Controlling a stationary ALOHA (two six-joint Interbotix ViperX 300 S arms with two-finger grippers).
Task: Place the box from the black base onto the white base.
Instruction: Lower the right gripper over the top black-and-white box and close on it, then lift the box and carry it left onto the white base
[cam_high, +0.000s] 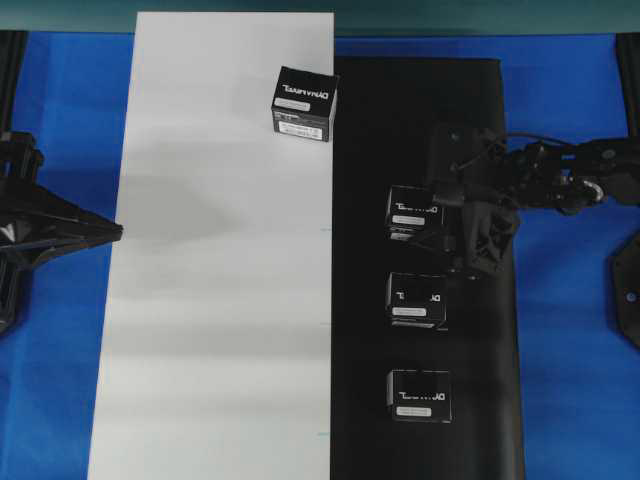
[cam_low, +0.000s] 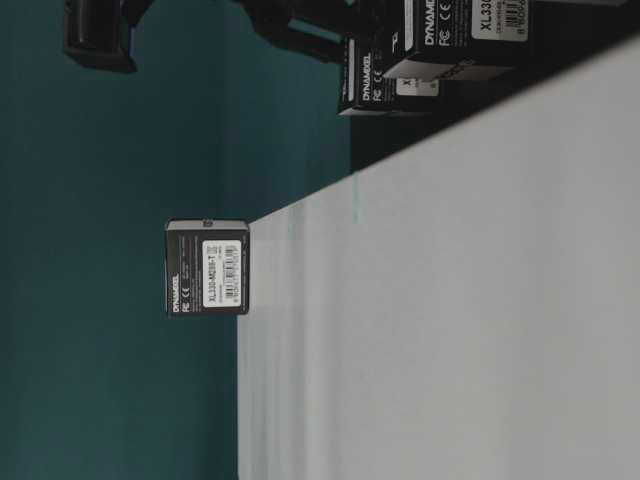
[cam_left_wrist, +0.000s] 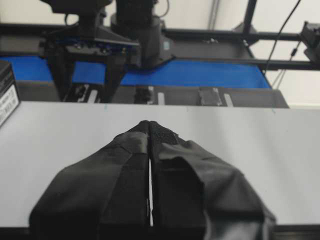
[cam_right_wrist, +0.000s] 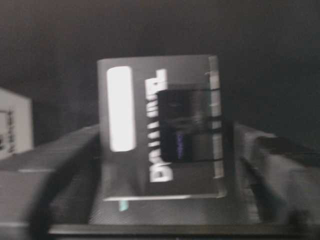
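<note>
Overhead exterior: one carton (cam_high: 303, 101) on white base (cam_high: 220, 300); three remain on black base (cam_high: 480, 400). Right gripper (cam_high: 440, 225) fingers straddle box (cam_high: 413, 210) at 12 o'clock of that row, grip unconfirmed; left gripper (cam_left_wrist: 150, 131) fingers clenched, empty.

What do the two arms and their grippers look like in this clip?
Both are matte black. The left gripper has long tapered fingers wrapped in black textured tape. The right gripper is a boxy black assembly on a jointed black arm with thin black cables looping along it. No markings or coloured parts are readable.
</note>
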